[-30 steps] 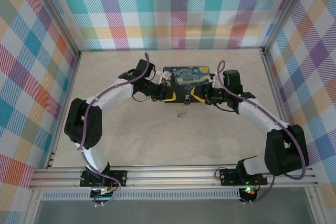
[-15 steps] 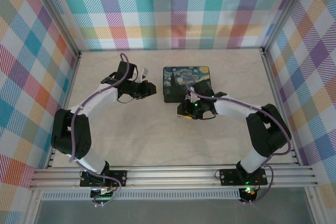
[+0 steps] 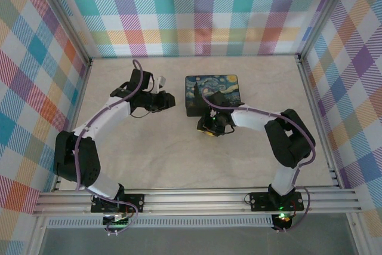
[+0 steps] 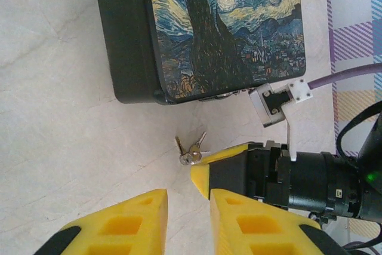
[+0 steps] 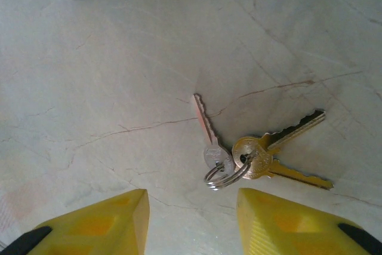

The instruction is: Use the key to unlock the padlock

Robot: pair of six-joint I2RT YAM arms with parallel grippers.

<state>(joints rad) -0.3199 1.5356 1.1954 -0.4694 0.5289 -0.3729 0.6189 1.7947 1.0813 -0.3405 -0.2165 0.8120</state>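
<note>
Bunch of three small metal keys on split ring point(image 5: 250, 160) lying flat on pale marbled tabletop point(image 5: 89, 58), near front edge of black case with Starry Night lid point(image 4: 227, 28). Right gripper point(image 5: 191, 207) low over bunch, yellow fingers partly open, touching nothing. Left gripper point(image 4: 188, 207) off case's left side, fingers narrowly parted, empty.
</note>
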